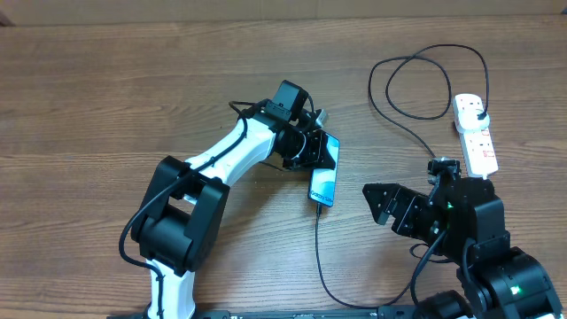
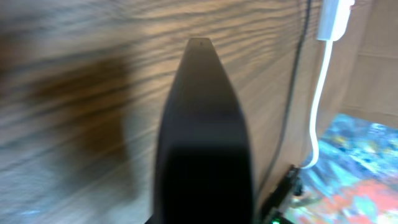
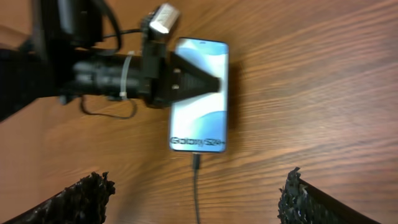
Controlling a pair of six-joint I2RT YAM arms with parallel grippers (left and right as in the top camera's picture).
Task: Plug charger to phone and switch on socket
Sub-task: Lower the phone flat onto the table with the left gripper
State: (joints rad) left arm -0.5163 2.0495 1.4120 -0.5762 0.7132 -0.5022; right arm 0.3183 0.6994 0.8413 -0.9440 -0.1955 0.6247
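Note:
The phone lies flat at mid-table, its light blue screen with "Galaxy" text clear in the right wrist view. The charger cable has its tip in the phone's bottom edge. It runs toward the front, then loops back to a white adapter in the white socket strip. My left gripper is shut, its pointed fingers above the phone's screen. My right gripper is open and empty, right of the phone and apart from it, its fingers well above the table.
In the blurred left wrist view my shut fingers fill the middle. The socket strip, its white cord and the black cable show at the right. The cable loops left of the strip.

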